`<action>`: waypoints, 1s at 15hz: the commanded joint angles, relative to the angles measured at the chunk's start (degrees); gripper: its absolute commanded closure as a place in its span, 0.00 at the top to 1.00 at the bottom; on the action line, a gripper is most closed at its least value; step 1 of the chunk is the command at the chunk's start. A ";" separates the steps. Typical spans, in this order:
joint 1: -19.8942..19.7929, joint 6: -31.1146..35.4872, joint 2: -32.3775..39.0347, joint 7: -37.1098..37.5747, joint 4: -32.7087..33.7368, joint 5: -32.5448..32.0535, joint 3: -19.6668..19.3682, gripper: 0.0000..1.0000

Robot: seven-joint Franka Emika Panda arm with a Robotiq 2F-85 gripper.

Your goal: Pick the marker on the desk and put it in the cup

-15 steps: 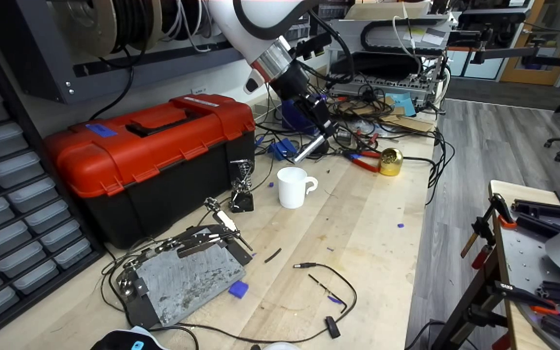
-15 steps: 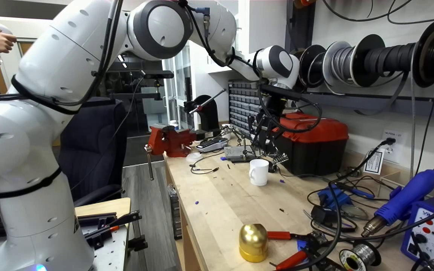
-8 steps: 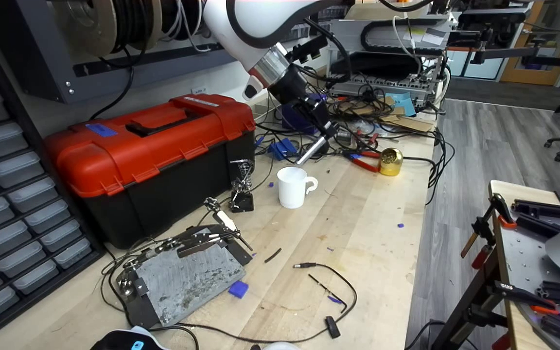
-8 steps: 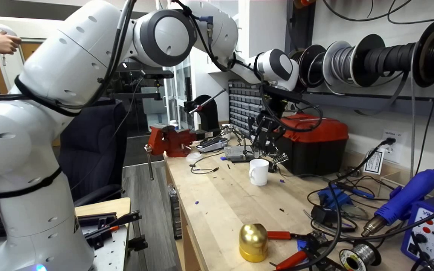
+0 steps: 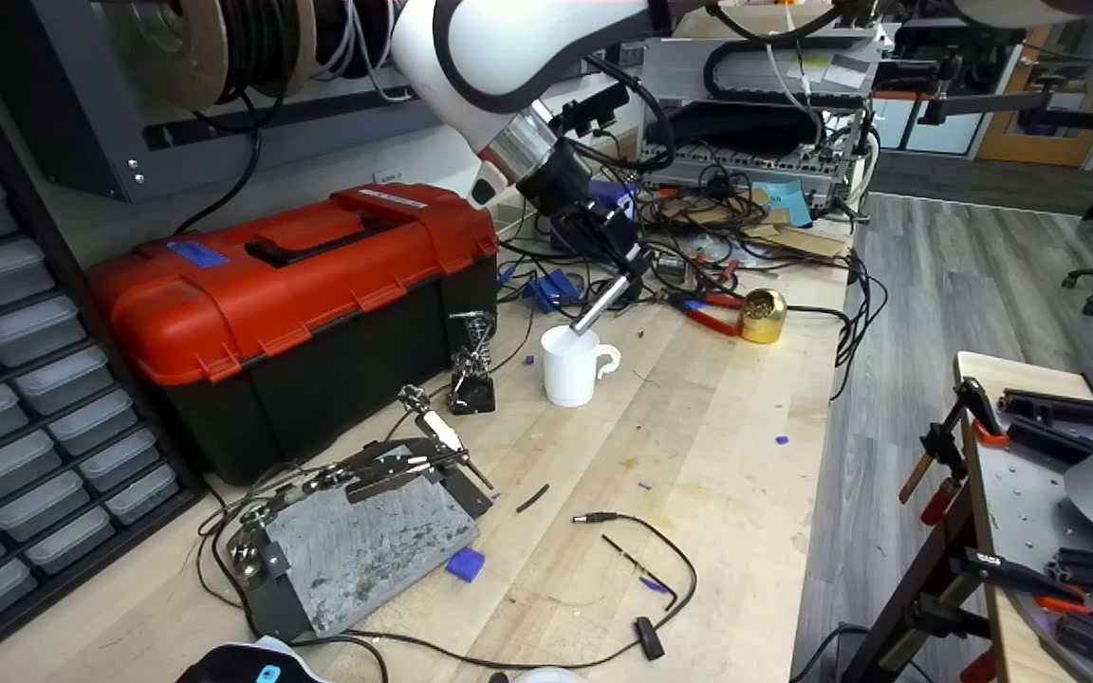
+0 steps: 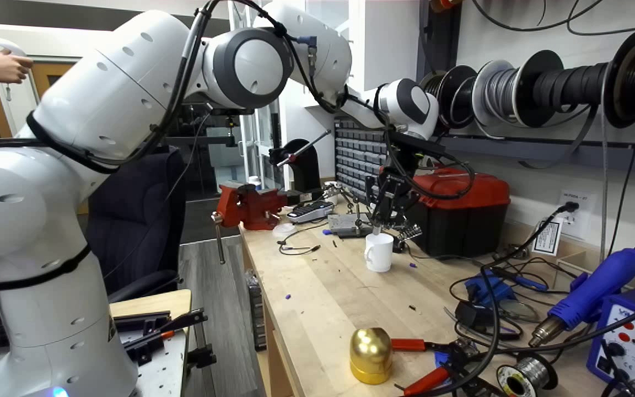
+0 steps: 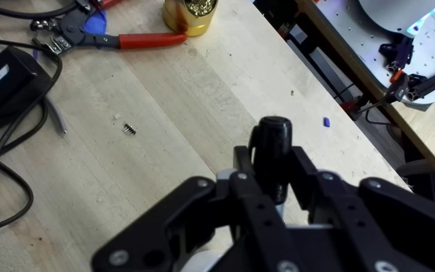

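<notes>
My gripper [image 7: 272, 162] is shut on the marker [image 7: 274, 151], its black cap between the fingers in the wrist view. The marker's silvery body [image 5: 601, 305] slants down from the jaws in an exterior view, its lower end overlapping the mouth of the white cup [image 5: 567, 375]. How far that end reaches inside cannot be told. From the opposite side, the cup [image 6: 378, 256] stands upright on the desk [image 6: 328, 298] with the marker tip [image 6: 376, 229] at its rim. A sliver of the cup [image 7: 202, 261] shows at the wrist view's bottom edge, mostly hidden by the gripper.
A red and black toolbox [image 5: 319, 313] stands behind the cup, with a metal coil stand [image 5: 472, 365] beside it. Red-handled pliers [image 7: 151, 40], a gold tip cleaner [image 5: 763, 316] and tangled cables [image 5: 713, 204] lie further along. A clamp stand [image 5: 366, 541] occupies the near end.
The gripper has come down with the marker still in it. The marker's lower end has gone from above and behind the cup to the cup's mouth. The cup has stayed put.
</notes>
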 commanded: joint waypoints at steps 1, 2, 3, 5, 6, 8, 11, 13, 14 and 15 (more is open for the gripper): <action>0.28 -2.42 1.58 -1.59 3.19 -0.77 -0.04 0.07; 0.28 -2.32 1.79 -1.71 3.37 -0.73 -0.02 0.07; 0.32 -2.27 2.01 -1.83 3.55 -0.70 0.01 0.07; 0.41 -2.24 2.42 -2.21 3.90 -0.64 0.07 0.07; 0.45 -2.24 2.57 -2.41 4.02 -0.61 0.09 0.07; 0.56 -2.27 2.89 -2.78 4.20 -0.63 0.12 0.07; 0.70 -2.26 3.58 -3.31 4.70 -0.63 0.20 0.07; 0.81 -2.31 4.12 -3.71 5.22 -0.66 0.16 0.07; 0.87 -2.26 4.28 -3.85 5.40 -0.67 0.15 0.07; 0.92 -2.08 4.41 -4.10 5.60 -0.70 0.18 0.07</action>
